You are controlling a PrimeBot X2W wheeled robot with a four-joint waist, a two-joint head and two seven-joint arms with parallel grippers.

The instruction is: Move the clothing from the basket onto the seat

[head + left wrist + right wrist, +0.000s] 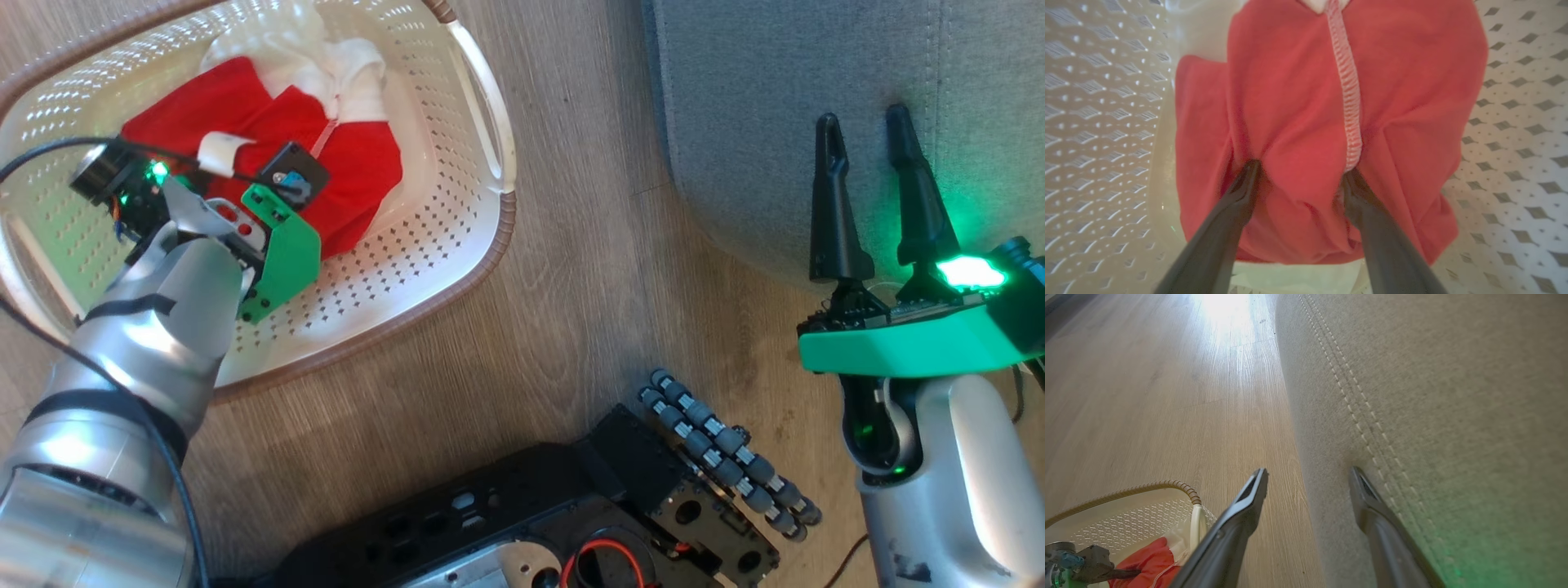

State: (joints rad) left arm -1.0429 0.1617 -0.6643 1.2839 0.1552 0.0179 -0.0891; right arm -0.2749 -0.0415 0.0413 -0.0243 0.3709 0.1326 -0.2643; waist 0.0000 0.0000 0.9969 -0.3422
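Red clothing (1290, 102) against the tips of the wide-apart left tool (1302, 168); right tool (863, 118) apart, empty.

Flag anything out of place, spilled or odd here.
Nothing stands out. The clothing lies crumpled inside the basket, none of it over the rim, and the open left claw presses its tips into it.

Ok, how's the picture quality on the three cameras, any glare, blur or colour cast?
Head view: a green glow by the right gripper spills onto the seat. Left wrist view: soft focus, the clothing and the basket holes smeared. Right wrist view: glare whites out the floor at the top; green tint lower right.
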